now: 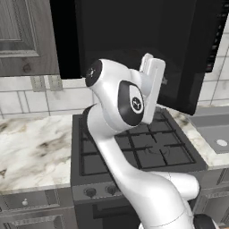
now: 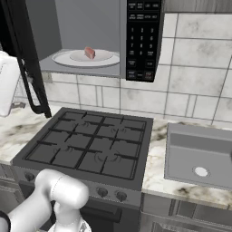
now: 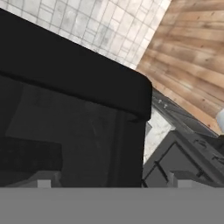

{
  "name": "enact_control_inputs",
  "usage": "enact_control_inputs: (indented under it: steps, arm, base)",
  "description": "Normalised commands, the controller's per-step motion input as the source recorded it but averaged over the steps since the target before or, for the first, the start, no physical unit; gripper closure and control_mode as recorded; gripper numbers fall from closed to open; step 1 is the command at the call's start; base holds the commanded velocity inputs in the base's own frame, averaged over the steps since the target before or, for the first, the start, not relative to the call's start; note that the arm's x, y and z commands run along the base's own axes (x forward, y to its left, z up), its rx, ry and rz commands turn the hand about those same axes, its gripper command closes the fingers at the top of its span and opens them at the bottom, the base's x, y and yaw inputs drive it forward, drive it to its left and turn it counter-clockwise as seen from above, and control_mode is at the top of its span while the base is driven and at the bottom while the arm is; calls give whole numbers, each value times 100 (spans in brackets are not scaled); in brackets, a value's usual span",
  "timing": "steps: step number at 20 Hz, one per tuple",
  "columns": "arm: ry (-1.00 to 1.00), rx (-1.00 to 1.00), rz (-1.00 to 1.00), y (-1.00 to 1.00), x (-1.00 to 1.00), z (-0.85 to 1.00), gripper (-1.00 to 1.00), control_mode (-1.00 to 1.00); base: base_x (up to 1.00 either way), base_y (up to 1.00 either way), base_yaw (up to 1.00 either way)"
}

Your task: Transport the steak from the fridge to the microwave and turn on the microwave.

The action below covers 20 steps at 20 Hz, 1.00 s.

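Observation:
The steak [image 2: 89, 53] lies on the white round plate [image 2: 68, 58] inside the open microwave [image 2: 141, 41], above the stove. The microwave's dark glass door [image 1: 134, 40] is swung wide open; in the right base view the door [image 2: 25, 54] shows edge-on at the left. My white hand [image 1: 152, 76] is raised in front of the door's face. In the hand view my gripper [image 3: 113, 183] is open, its two fingertips [image 3: 43, 181] far apart with nothing between them, and the door [image 3: 65, 109] is close ahead. The fridge is out of view.
A black gas stove [image 2: 90, 145] with grates and front knobs sits under the microwave. A grey sink [image 2: 199, 154] lies to its right, a marble counter [image 1: 31, 147] to its left. A dark wood cabinet [image 1: 22, 36] hangs at the upper left.

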Motion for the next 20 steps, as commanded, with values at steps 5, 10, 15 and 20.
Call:
enact_control_inputs:
  steps: [5, 10, 15, 20]
  arm:
    - [-3, 0, -4, -39, 47, 0, -100, -100]
    - [0, 0, -1, -42, 51, 0, -100, -100]
    - [0, 4, 4, -39, 42, 0, -100, -100]
    - [0, 11, 15, -37, 39, 1, -100, -100]
  base:
    - [0, 0, 0]
    - [0, 0, 0]
    - [0, 0, 0]
    - [0, 0, 0]
